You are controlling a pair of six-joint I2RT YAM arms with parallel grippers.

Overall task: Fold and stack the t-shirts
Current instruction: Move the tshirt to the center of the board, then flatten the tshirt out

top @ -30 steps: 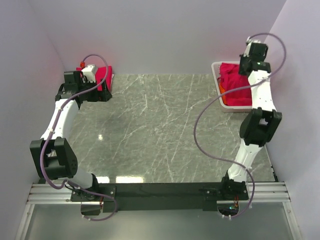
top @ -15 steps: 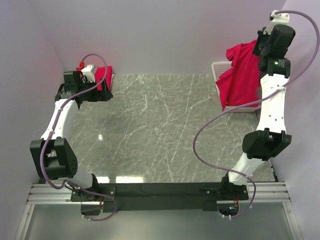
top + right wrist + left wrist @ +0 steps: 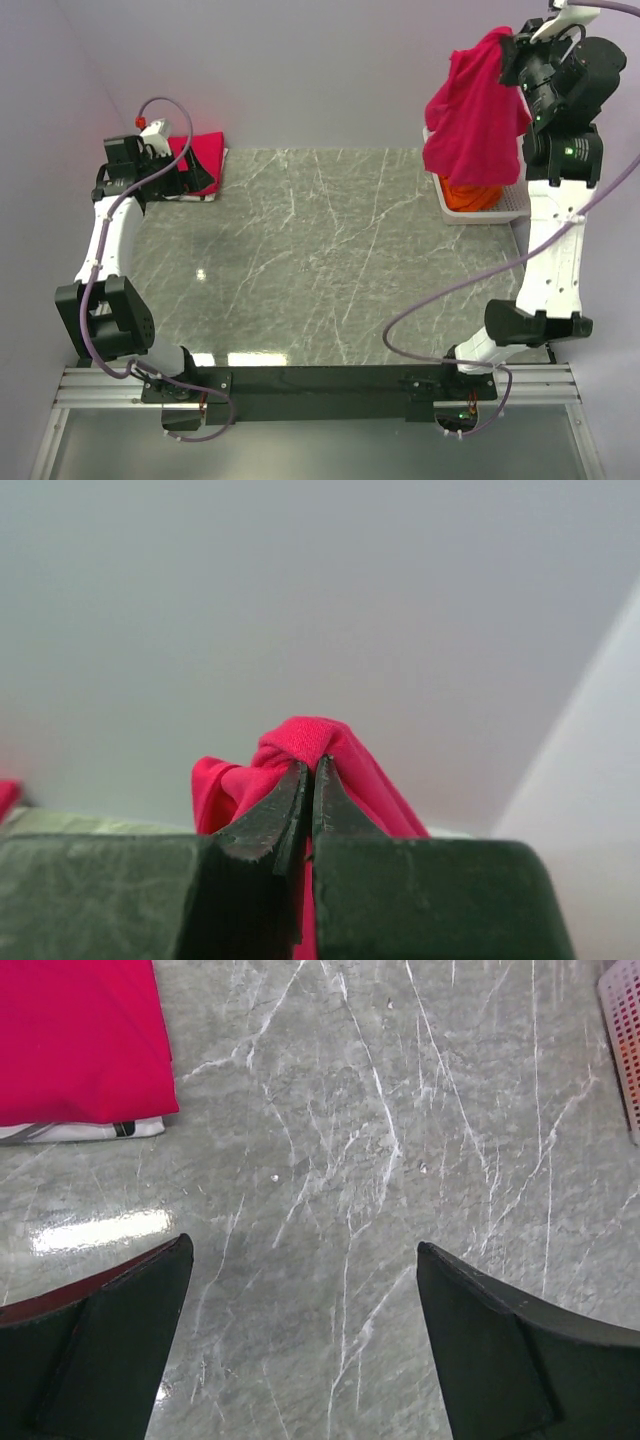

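The right claw (image 3: 512, 52) stands high over the bench's 2 o'clock corner, its tips pressed together on a pinch of a crimson t-shirt (image 3: 472, 115). From the wrist I see only a small hump of red cloth above the tips. The rest drops out of sight behind the fingers. From above, the shirt hangs bunched and loose in the air, so I can't tell sleeves from hem. Its lower edge covers much of the white lattice basket (image 3: 482, 213) below it. Inside the basket an orange t-shirt (image 3: 468, 195) shows only as a narrow band, and whatever lies under or behind it is hidden.

Across at 10 o'clock a folded crimson t-shirt (image 3: 80, 1040) lies flat on the grey marbled bench (image 3: 320, 260), partly screened from above by the left arm. A white strip (image 3: 70, 1131) with dark marks peeks out under its near edge, and I can't make out what it is. The left claw (image 3: 303, 1290) hovers near that shirt, its fingers spread wide apart over bare stone. A corner of the basket is cut off at the 2 o'clock edge of the left wrist's view.
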